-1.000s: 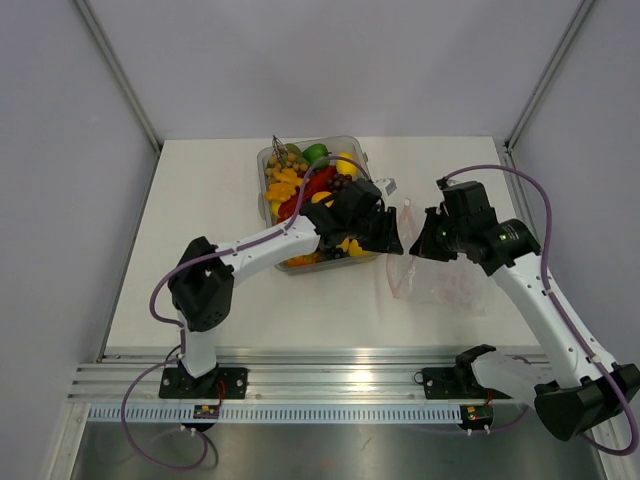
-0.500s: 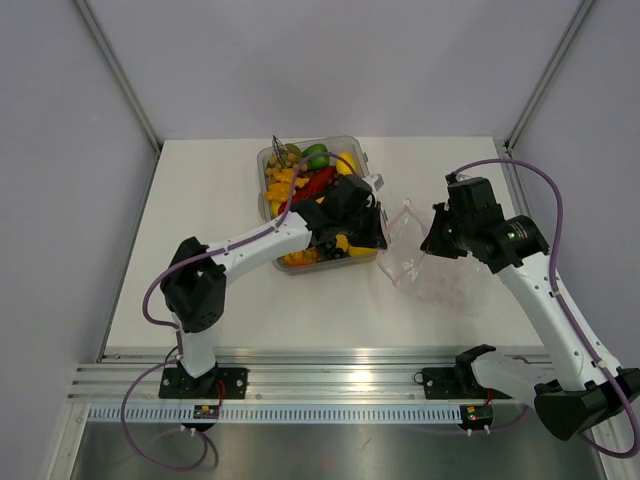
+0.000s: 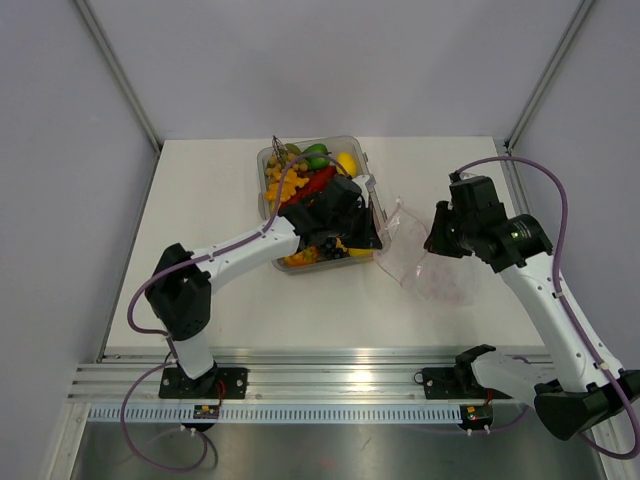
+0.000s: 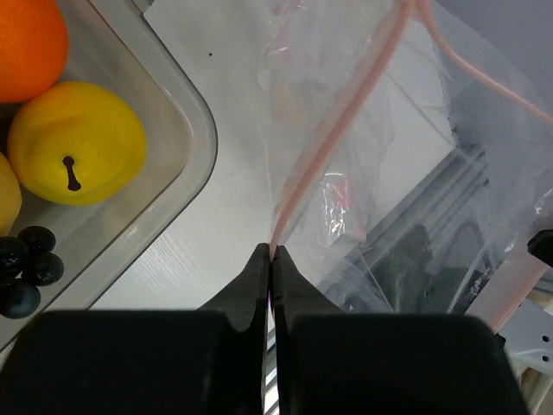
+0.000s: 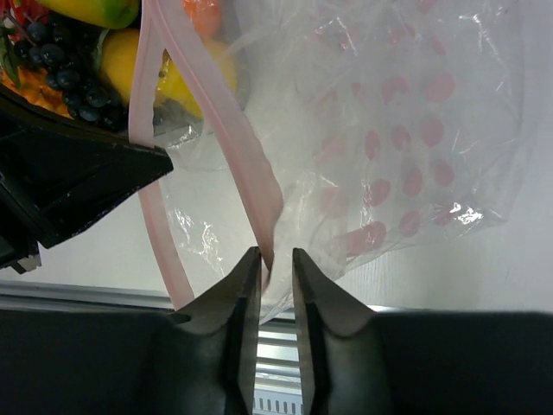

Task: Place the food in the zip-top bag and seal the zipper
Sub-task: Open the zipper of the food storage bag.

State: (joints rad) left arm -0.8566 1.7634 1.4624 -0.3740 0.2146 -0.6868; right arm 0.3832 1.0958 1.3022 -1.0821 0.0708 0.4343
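Zip-top bag (image 3: 428, 262) hangs above the white table (image 3: 205, 210) just right of the rigid clear tray (image 4: 194, 104), between the two grippers. It is thin crinkly film, glossy where it creases, and printed with soft pink dots (image 5: 406, 130). No lettering can be read on it.

The zipper (image 4: 341, 130) is a smooth pinkish strip in two tracks, which stand apart and leave the mouth gaping. The left gripper (image 4: 270, 252) is clamped tight partway along one track, its black wedge-shaped fingers (image 4: 252, 281) meeting with no gap. The right gripper (image 5: 276, 258) has its jaws a narrow way apart. The other track's middle part hangs in that slot, and whether the pads touch it cannot be told.

The food sits in the tray, which has rounded corners and a thick transparent wall. By the corner are a glossy yellow fruit (image 4: 76, 143) with a dark stem dimple, an orange (image 4: 26, 43) and dark grapes (image 4: 22, 268). Farther back are a red chilli (image 3: 318, 180) and a green pepper (image 3: 315, 152).

The table has a faint grain. Bare tabletop shows left of the tray and behind the bag. A ribbed aluminium rail (image 3: 330, 385) runs along the near edge, and grey walls close in both sides.
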